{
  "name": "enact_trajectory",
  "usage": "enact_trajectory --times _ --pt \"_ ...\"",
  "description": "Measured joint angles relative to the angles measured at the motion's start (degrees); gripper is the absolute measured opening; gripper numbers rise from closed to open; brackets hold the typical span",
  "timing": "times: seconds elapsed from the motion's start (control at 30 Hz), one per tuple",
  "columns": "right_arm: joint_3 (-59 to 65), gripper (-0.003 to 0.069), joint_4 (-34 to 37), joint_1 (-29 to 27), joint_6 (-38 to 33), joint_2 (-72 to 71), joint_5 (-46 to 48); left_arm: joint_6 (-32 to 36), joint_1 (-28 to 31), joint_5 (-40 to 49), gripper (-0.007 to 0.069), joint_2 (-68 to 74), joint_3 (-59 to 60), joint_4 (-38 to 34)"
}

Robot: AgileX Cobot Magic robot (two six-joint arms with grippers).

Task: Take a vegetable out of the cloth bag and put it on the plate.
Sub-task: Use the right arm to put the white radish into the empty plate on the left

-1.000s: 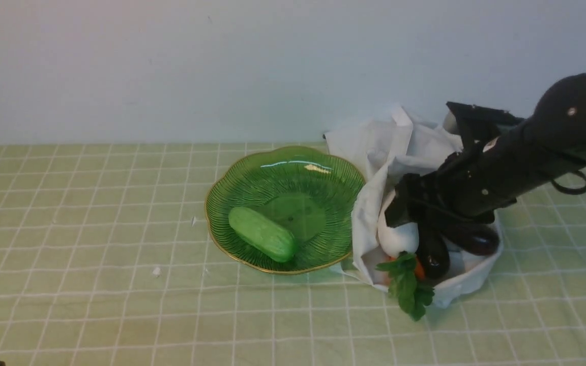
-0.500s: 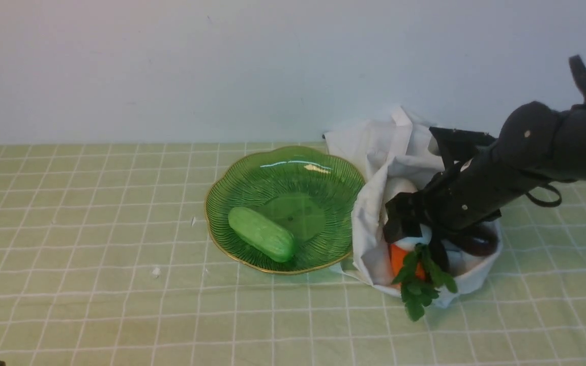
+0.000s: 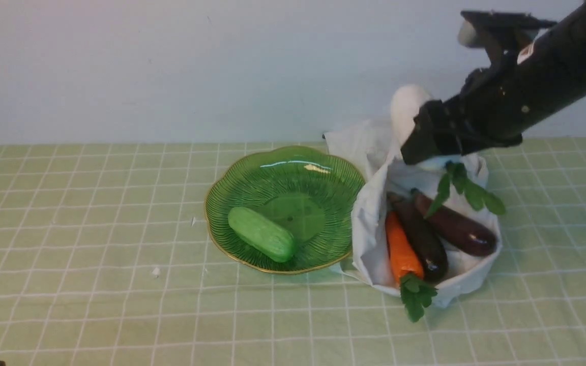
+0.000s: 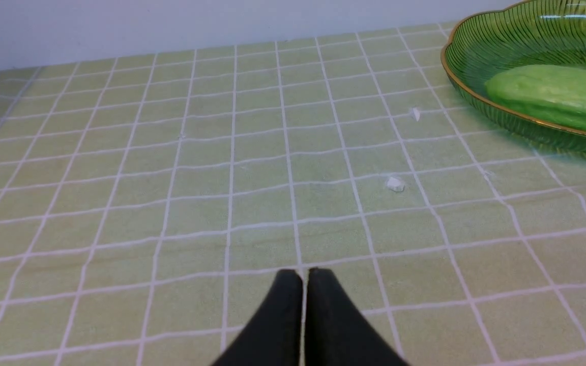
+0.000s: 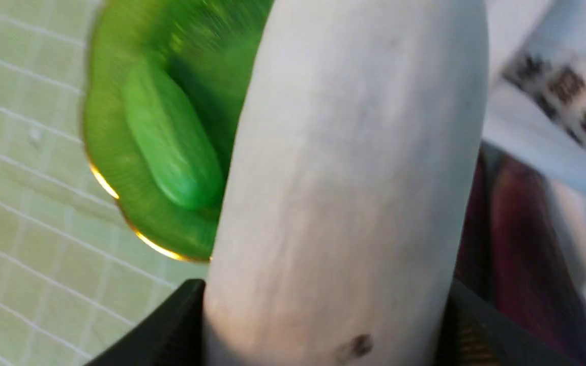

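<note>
Right claw (image 5: 323, 315): clamped around white radish (image 5: 354, 168) | Left claw (image 4: 304, 274): fingertips together | Risk: collision with cucumber (image 3: 262, 234) if lowered lower-left of plate (image 3: 341, 249)

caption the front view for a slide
Right hand lifts the radish above the bag; cucumber on the green plate
</note>
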Motion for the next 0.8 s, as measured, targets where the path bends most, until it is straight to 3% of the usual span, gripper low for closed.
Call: enact_trajectory --times 0.17,0.33,0.63,0.8 --pt "-0.19 0.0482 7.56 5.92 -6.99 3.89 -8.10 0.00 0.00 0.00 -0.0004 0.00 0.00 0.00" --pt "-0.19 0.0482 6.52 10.71 -10.95 12.50 -16.43 0.00 0.00 0.00 -0.0004 0.00 0.00 0.00" --pt "-0.19 0.0482 3.97 11.54 -12.83 22.77 -24.16 0.00 0.00 0.00 -0.0004 0.00 0.00 0.00" --pt "-0.31 0.0568 2.63 11.54 -12.84 23.34 -24.78 0.00 0.00 0.00 -0.0004 0.00 0.00 0.00"
